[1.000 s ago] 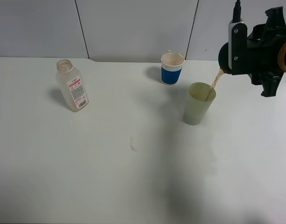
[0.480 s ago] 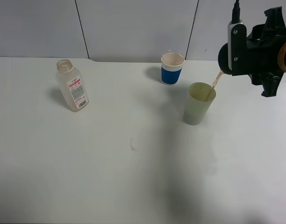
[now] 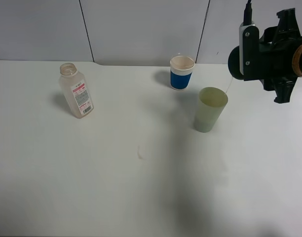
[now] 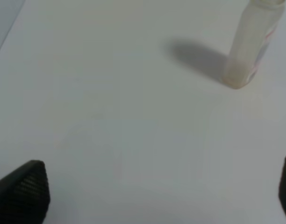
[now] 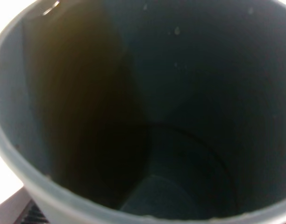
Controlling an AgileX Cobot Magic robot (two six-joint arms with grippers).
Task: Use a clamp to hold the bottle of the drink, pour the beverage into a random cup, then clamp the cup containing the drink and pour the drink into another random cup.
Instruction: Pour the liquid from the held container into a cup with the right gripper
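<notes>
My right gripper [image 3: 250,58] is shut on a dark cup [image 3: 235,62], held tipped on its side above and to the right of the pale green cup [image 3: 208,109]. Only a thin trickle [image 3: 228,87] falls from the dark cup's lip to the green cup's rim. The right wrist view looks into the dark cup [image 5: 189,102], with a brown film of drink [image 5: 87,121] along one wall. The clear bottle [image 3: 77,91] stands uncapped at the left and looks nearly empty; it also shows in the left wrist view [image 4: 253,44]. My left gripper [image 4: 152,200] is open, high over bare table, away from the bottle.
A blue-and-white paper cup [image 3: 181,72] stands behind and left of the green cup, near the table's back edge. A small stain [image 3: 140,153] marks the white table [image 3: 116,187] near the middle. A grey panelled wall rises behind the table.
The brown stream from the dark cup into the green cup has thinned to a faint trickle. The right gripper has shifted slightly sideways. The bottle and cups have not moved.
</notes>
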